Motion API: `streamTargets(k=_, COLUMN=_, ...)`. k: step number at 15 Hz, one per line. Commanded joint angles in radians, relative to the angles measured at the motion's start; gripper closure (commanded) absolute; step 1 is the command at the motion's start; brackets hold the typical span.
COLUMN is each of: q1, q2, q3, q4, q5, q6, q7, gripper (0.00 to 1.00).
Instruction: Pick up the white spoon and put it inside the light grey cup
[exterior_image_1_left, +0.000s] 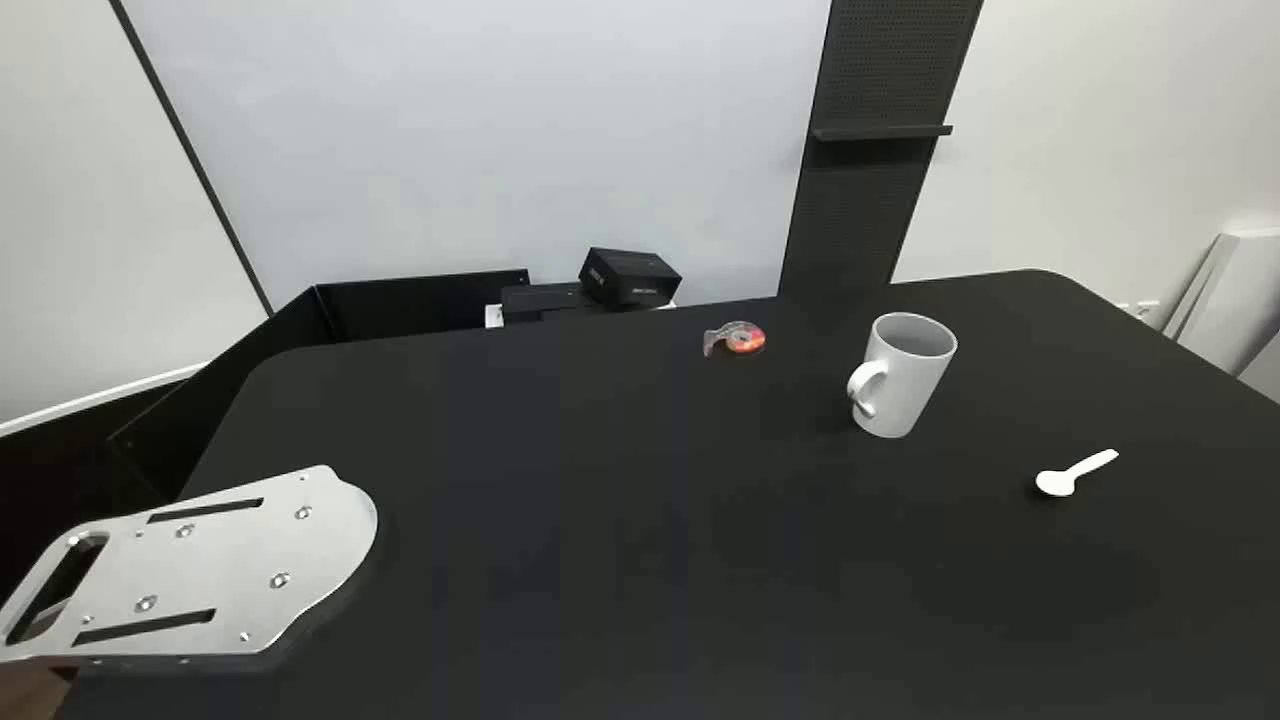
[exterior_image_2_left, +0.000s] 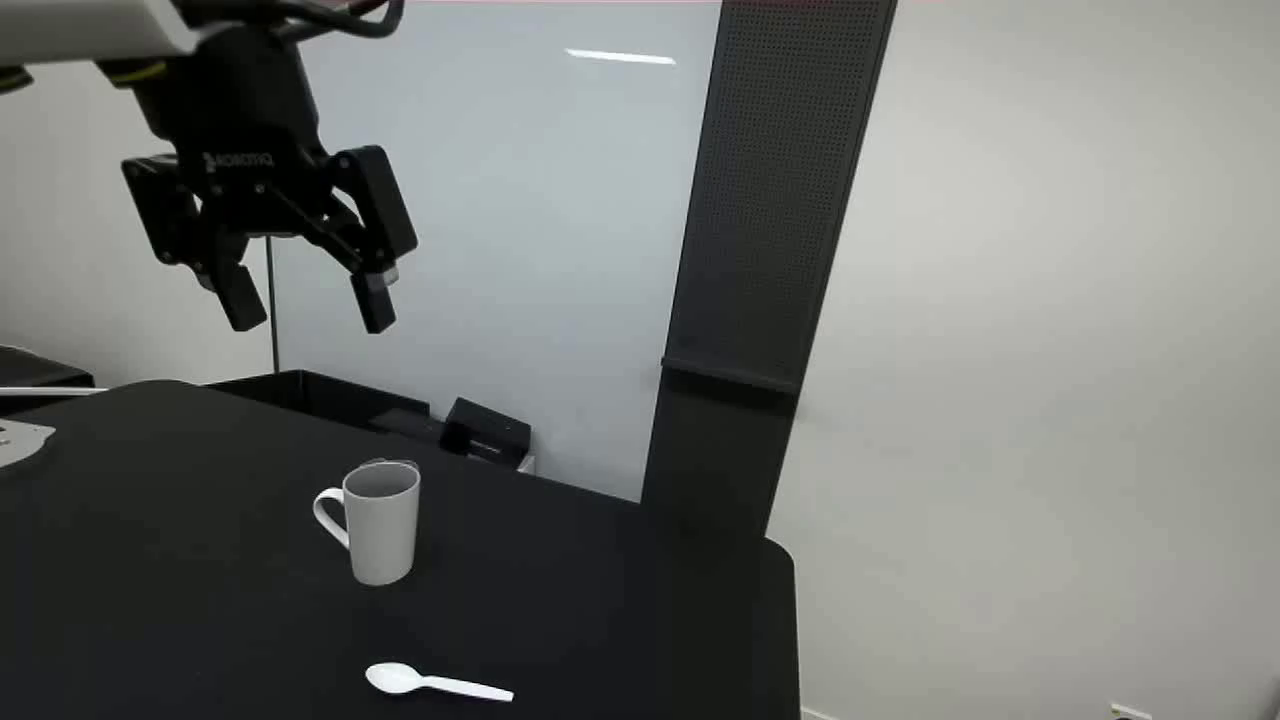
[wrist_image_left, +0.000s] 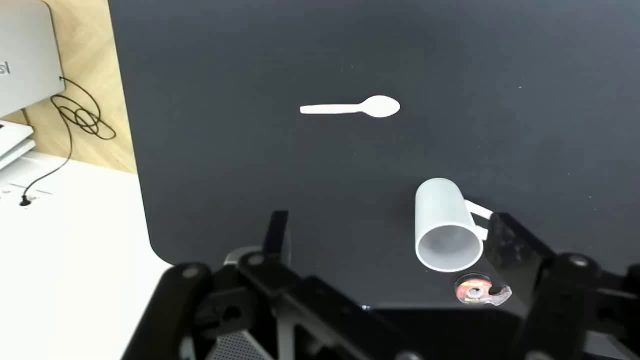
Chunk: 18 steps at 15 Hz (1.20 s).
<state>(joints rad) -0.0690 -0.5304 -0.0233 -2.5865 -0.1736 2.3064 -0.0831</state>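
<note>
Spoon (wrist_image_left: 352, 108), white and unheld, lies flat on the black tabletop (wrist_image_left: 240, 165), its bowl nearer the light grey cup (exterior_image_2_left: 383, 530) and its handle pointing toward the tabletop's edge at the left of the wrist view. The cup stands upright near it, not touching; neither pick nor placing is done. High over the tabletop, in an exterior view, hangs the hand (exterior_image_2_left: 312, 312), its fingers (exterior_image_2_left: 375, 308) spread with nothing between them. The coming move turns on one angle: in the wrist view the spoon lies out ahead of the fingertips, past the cup, with its long axis roughly parallel to the line from fingertip to fingertip. Closing that way would likely meet it end to end, so my judgement is about a quarter turn of the wrist, then a reach outward and down. On the cup's far side from the spoon sits what looks like a tape dispenser (exterior_image_1_left: 742, 338); a black box (exterior_image_1_left: 628, 278) rests beyond the tabletop's edge.
</note>
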Motion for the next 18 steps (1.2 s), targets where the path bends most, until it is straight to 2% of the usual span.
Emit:
streamTargets(k=1, q1=0.004, q2=0.0, q3=-0.003, q4=0.002, q5=-0.002, q6=-0.004, q7=0.002, gripper=0.0)
streamTargets(k=10, q1=0.004, q2=0.0, q3=-0.003, q4=0.002, q5=-0.002, q6=-0.004, q7=0.002, gripper=0.0)
streamTargets(k=12, q1=-0.044, q2=0.01, q3=0.027, q4=0.015, q5=-0.03, q6=-0.017, q7=0.114, gripper=0.0)
streamTargets(k=18, q1=-0.129, q2=0.07, q3=0.014, q4=0.054, q5=-0.004, q6=0.009, q7=0.315, gripper=0.0)
